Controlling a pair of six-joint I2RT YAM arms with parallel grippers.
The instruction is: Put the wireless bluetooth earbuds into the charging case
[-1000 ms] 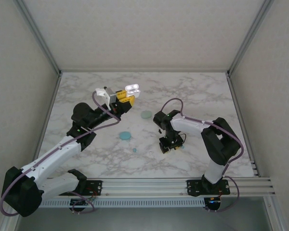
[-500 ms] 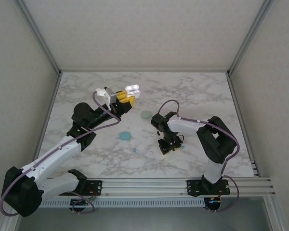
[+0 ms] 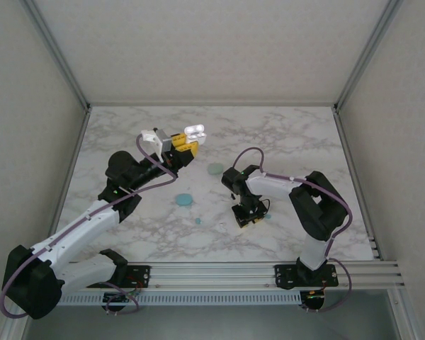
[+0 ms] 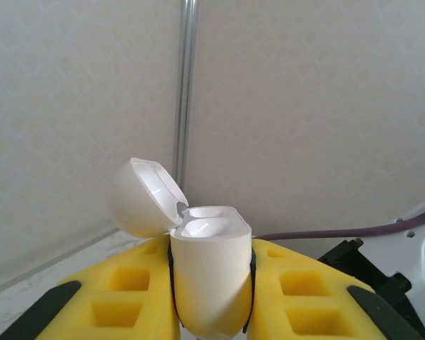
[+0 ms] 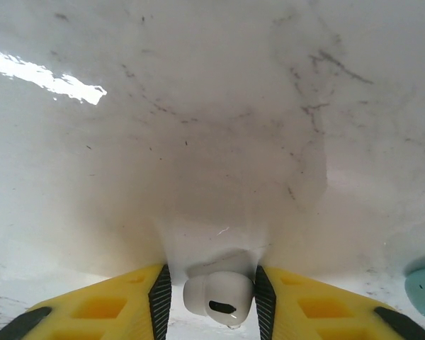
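A white tabletop point(image 3: 283, 134) with grey marble veining forms the floor of the enclosure. Pale walls point(image 3: 212, 49) with a faint damask-like print close it in at the back and on both sides, framed by slanting aluminium posts point(image 3: 57, 49). An aluminium rail point(image 3: 219, 269) runs along the near edge. The light is soft and even, with one bright glare streak point(image 5: 49, 74) on the marble.

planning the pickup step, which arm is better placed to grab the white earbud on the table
Right. The right pincer is down at the marble table, the white earbud between its fingers. The left pincer is shut on the open white case, raised off the table.
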